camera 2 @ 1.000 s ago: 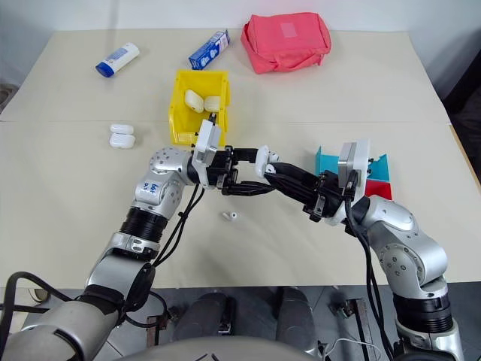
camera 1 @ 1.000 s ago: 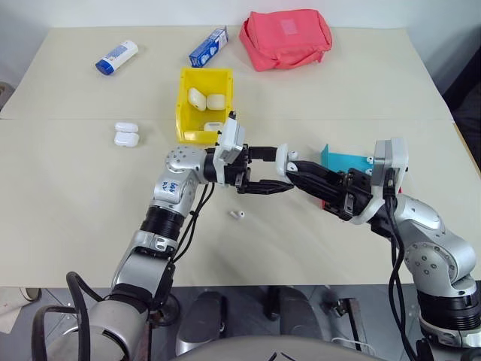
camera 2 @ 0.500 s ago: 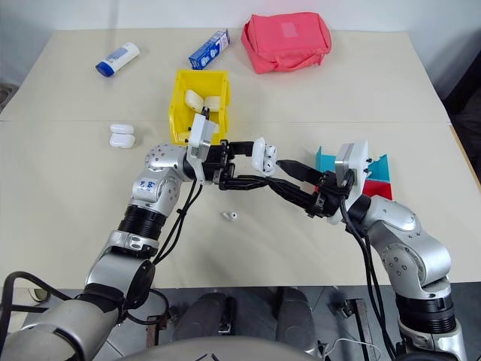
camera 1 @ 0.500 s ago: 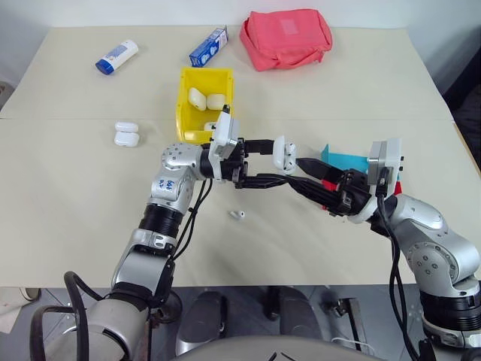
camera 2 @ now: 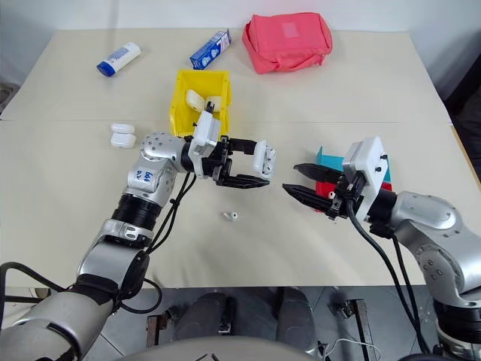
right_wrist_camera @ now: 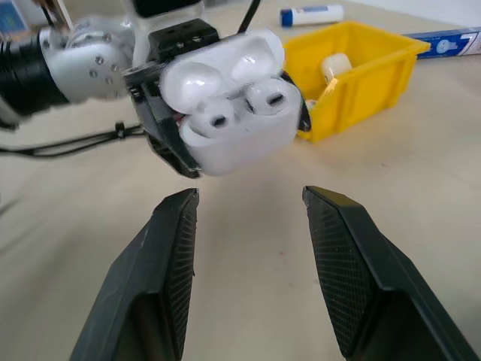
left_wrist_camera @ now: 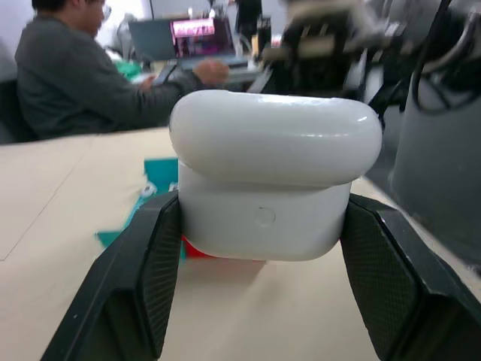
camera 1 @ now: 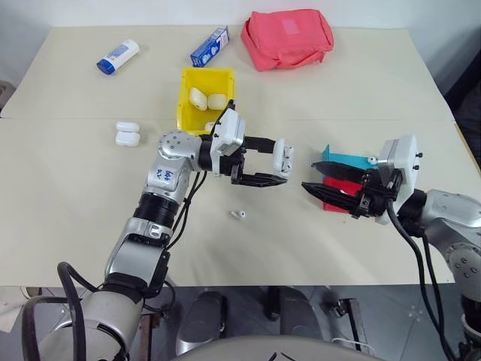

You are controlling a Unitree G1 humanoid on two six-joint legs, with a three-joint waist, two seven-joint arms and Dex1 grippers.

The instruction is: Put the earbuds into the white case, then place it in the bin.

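Bright, even light falls from overhead, so the beige table (camera 1: 68, 195) reads flat, with only soft, short shadows under the arms. The head views are crisp from edge to edge. Up close, the glossy white case (left_wrist_camera: 274, 177) shows pale streaks of glare along its lid (sharp enough to pick out the small dimple on its front), while the person (left_wrist_camera: 75, 71) and the laptop screen (left_wrist_camera: 197, 30) behind it go soft. The yellow bin (right_wrist_camera: 353, 71) is slightly blurred in the right wrist view.
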